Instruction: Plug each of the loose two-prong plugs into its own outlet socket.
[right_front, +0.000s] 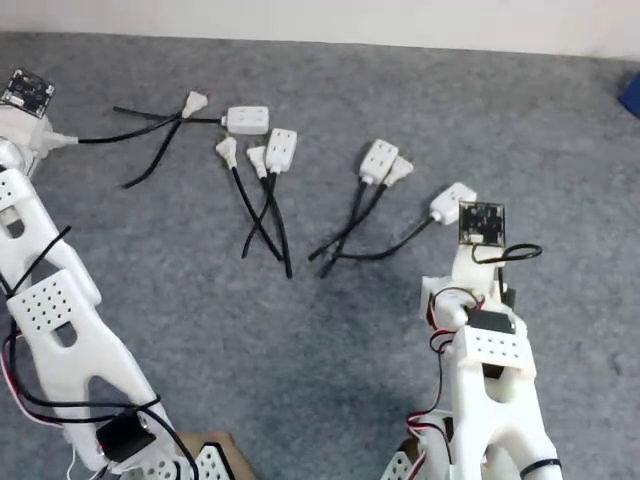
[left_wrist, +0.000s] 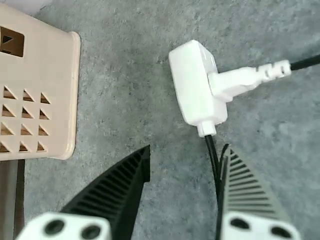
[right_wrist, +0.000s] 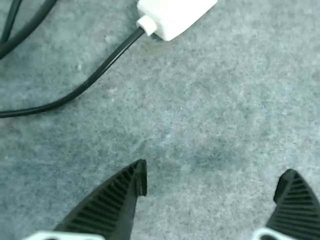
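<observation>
The left gripper (left_wrist: 187, 154) hangs empty, jaws partly apart, over the cord (left_wrist: 211, 150) of a socket (left_wrist: 192, 82) with a plug (left_wrist: 240, 80) that looks seated in it. The right gripper (right_wrist: 215, 171) is spread wide and empty above carpet (right_wrist: 210, 100), just short of the end socket (right_wrist: 175, 15). 4 pairs seem undone. Next, I judge, a gripper must close on a loose plug (right_front: 400, 170) and line its prongs up with slots. No writing is readable on any of them.

Socket (right_front: 452, 203) just ahead of right arm (right_front: 490, 350), plug (right_front: 226, 150) farther left
</observation>
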